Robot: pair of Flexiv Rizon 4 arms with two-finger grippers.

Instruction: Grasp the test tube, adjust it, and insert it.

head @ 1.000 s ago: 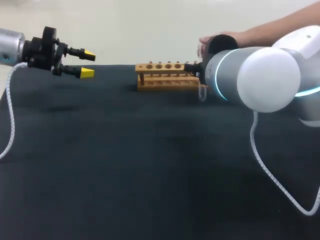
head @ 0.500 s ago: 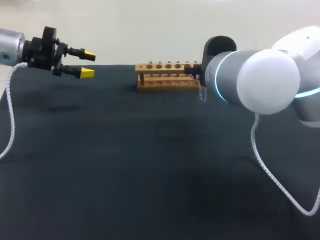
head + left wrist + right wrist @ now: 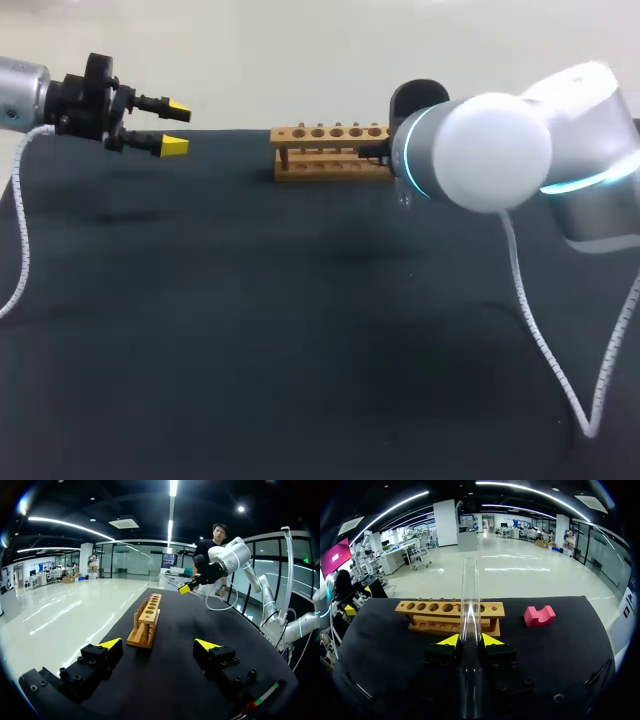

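**Left claw (image 3: 176,127) open, right claw (image 3: 471,640) clamped on the test tube (image 3: 470,595)**

Your left arm (image 3: 20,92) comes in level from the left edge. The left claw points toward the middle, its yellow-tipped fingers spread wide with nothing between them. Your right arm (image 3: 490,150) comes in from the right with its elbow bulking toward the camera. The right claw has both fingertips pressed against the test tube from opposite sides.

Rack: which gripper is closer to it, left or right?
Right. The right gripper, shut on the tube, is close by one end of the rack. The left gripper, open, is well off beyond the other end, near the table's edge.
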